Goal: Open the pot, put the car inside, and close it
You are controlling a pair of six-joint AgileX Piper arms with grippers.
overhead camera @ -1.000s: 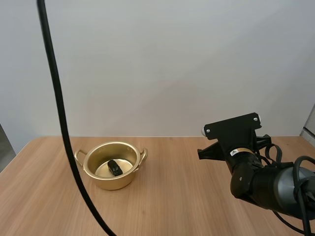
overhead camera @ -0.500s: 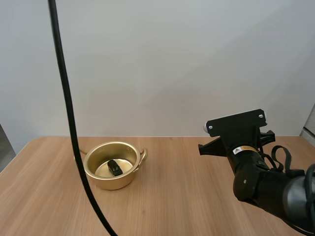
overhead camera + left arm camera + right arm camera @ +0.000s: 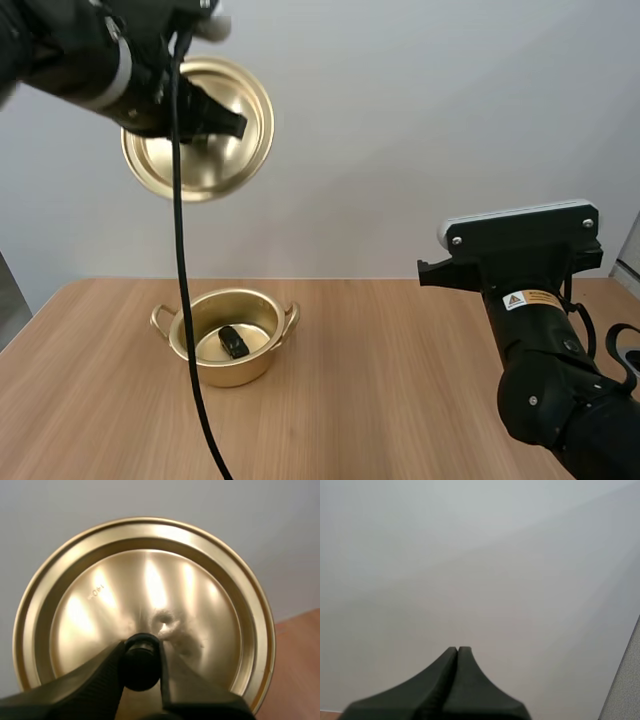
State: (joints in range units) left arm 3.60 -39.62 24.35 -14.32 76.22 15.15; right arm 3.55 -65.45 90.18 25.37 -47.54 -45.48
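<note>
A golden pot [image 3: 262,303] stands open on the left of the wooden table, with a small black car [image 3: 234,342] lying on its bottom. High above it, the golden lid [image 3: 228,165] hangs tilted on edge. In the left wrist view my left gripper [image 3: 141,661] is shut on the black knob [image 3: 142,656] at the centre of the lid [image 3: 150,590]. My right arm [image 3: 540,330] is raised at the right side, far from the pot. In the right wrist view my right gripper [image 3: 457,651] faces the pale wall, its fingers together as one dark wedge.
The wooden table [image 3: 380,380] is bare between the pot and my right arm. A plain pale wall stands behind its far edge.
My left arm has come into the high view at the upper left, holding the lid above the pot. My right arm has lifted and shifted slightly right. Pot and car have not moved.
</note>
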